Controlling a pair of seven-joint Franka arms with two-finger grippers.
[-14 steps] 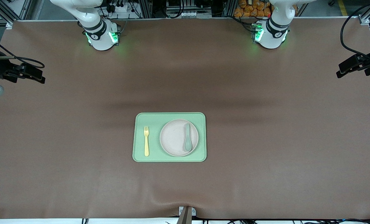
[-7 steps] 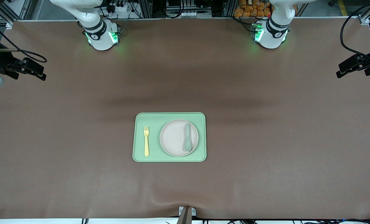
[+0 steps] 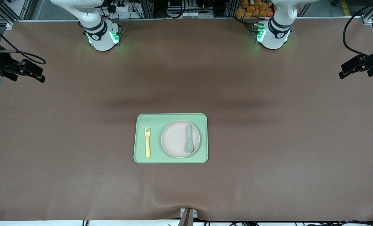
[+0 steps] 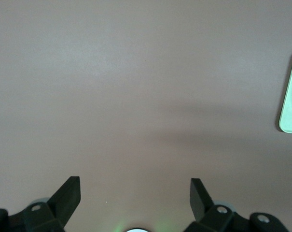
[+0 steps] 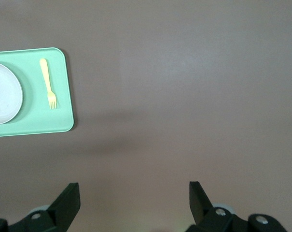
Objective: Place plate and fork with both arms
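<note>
On the light-green tray (image 3: pixel 170 160) mid-table, we saw the fork (image 3: pixel 147 142) lying flat, its long axis running toward the robots' bases, tines at the end farther from the front camera. It was small, yellow, smooth plastic. Beside it, toward the left arm's end, sat the plate (image 3: pixel 175 139), round, pale pinkish-beige with a shallow rim, with a grey-green spoon (image 3: pixel 189 138) resting in it. We found both arms pulled out wide: the left gripper (image 4: pixel 135 193) and right gripper (image 5: pixel 134 195) each hung over bare brown table, fingers spread wide, holding nothing.
</note>
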